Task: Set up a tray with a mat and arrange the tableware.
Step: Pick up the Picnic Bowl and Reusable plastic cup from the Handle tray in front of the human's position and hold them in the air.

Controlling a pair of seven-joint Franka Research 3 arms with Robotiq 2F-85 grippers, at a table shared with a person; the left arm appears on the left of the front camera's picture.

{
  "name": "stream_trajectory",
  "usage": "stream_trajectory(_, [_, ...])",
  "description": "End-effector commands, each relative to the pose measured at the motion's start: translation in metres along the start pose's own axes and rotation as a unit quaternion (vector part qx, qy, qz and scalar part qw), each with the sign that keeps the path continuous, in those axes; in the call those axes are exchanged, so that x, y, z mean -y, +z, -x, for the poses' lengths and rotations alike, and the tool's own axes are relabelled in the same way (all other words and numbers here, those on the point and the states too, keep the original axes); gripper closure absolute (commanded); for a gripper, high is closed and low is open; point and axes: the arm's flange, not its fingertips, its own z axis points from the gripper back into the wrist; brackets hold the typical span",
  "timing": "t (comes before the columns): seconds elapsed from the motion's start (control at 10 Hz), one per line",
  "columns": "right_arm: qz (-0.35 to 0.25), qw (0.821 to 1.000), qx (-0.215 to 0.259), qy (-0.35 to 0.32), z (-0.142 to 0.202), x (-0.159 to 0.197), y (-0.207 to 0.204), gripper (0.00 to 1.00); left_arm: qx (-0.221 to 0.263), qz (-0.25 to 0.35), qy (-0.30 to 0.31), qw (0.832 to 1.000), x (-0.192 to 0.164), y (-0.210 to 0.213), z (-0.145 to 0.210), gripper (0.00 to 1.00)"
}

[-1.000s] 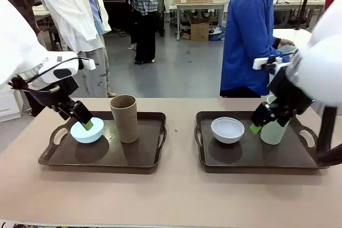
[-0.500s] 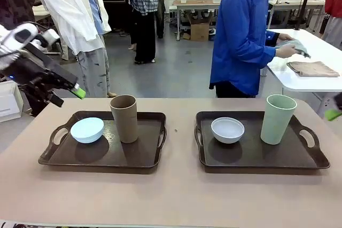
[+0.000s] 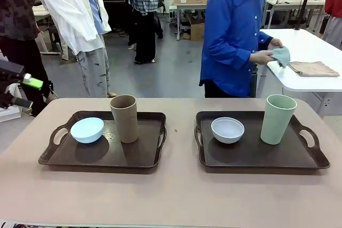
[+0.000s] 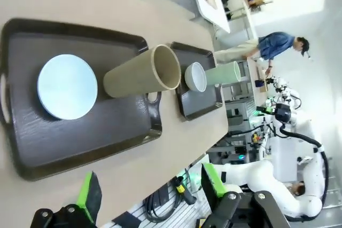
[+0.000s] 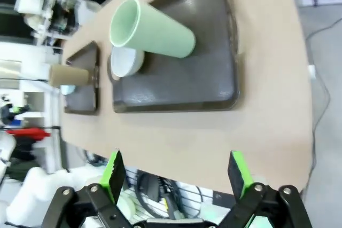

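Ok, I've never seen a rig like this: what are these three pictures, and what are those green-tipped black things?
It is a two-armed robot at a table. The wide picture comes from a fixed camera between the arms, looking across the table. The other two come from cameras on the wrists, each looking along its own gripper: the left gripper and the right gripper. Those are your green-tipped things: both open, holding nothing. On the table stand two brown trays. The left tray carries a blue bowl and a tan tumbler; the right tray a white bowl and a green tumbler. Beyond, a person in blue handles a cloth.
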Motion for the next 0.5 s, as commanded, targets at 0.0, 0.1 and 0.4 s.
stream_trajectory(0.0, [-0.060, 0.998, 0.019, 0.013, 0.018, 0.006, -0.021, 0.00, -0.025, 0.007, 0.023, 0.999, -0.028, -0.019, 0.009, 0.00])
stream_trajectory(0.1, [-0.078, 0.996, 0.034, 0.016, 0.015, 0.005, -0.022, 0.00, -0.038, 0.011, 0.027, 0.999, -0.033, -0.030, 0.006, 0.00])
stream_trajectory(0.4, [-0.093, 0.995, 0.024, 0.025, 0.004, 0.001, -0.033, 0.00, -0.069, -0.001, 0.023, 0.997, -0.030, -0.041, 0.006, 0.00])
